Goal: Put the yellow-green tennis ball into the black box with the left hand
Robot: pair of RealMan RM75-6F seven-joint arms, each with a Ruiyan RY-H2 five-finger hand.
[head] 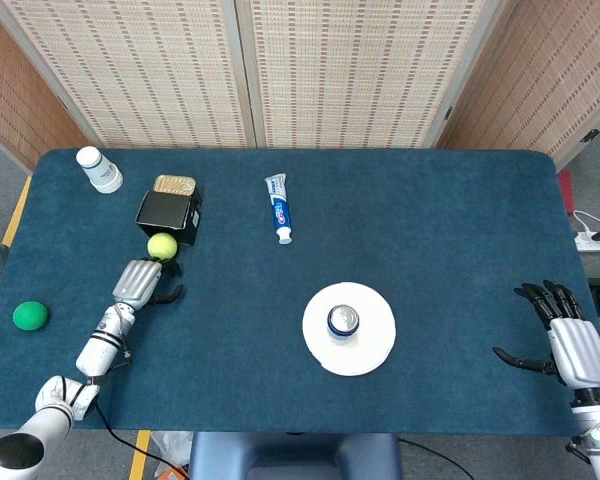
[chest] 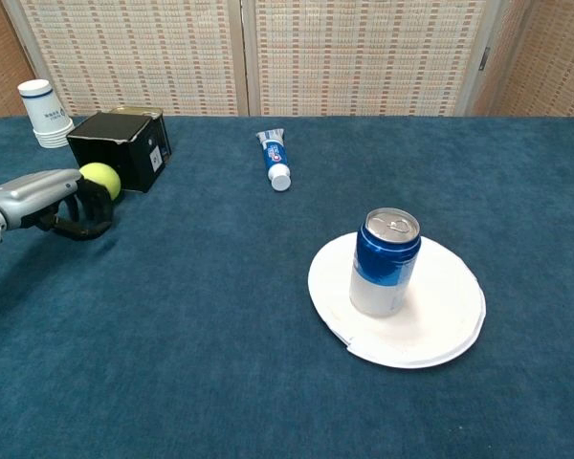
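Observation:
The yellow-green tennis ball (head: 162,246) (chest: 99,180) lies loose at the fingertips of my open left hand (head: 140,283) (chest: 57,203). Hand and ball are just in front of the black box (head: 168,216) (chest: 120,149), at its near side, with the ball close to the box wall. The box stands at the far left of the blue table. My right hand (head: 570,340) rests at the table's right edge with its fingers spread and nothing in it; the chest view does not show it.
A white cup (head: 99,169) (chest: 45,113) stands left of the box and a gold tin (head: 174,184) behind it. A toothpaste tube (head: 279,207) (chest: 274,160) lies mid-table. A blue can (head: 343,320) (chest: 386,261) stands on a white plate (head: 375,345). A green ball (head: 30,315) sits near the left edge.

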